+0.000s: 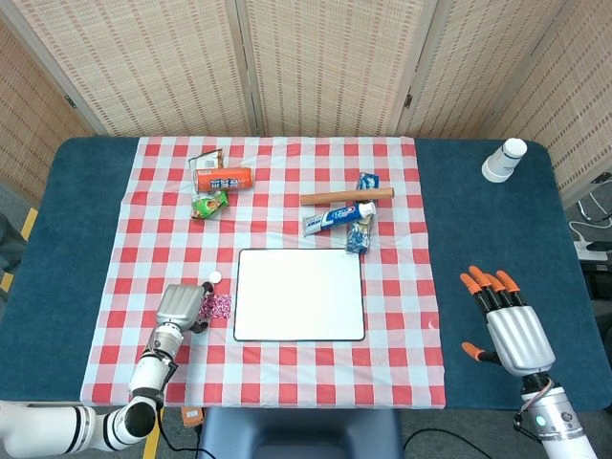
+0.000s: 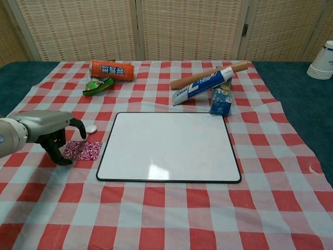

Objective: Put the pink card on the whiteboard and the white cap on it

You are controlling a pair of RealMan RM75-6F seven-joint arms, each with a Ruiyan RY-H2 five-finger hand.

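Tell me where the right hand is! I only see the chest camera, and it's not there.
Observer: The right hand is over the bare blue table, right of the checked cloth, fingers spread, holding nothing.
Operator: Is anything hiding behind the orange can?
Observer: Yes, a flat snack packet lies just behind it, on the far side from you.
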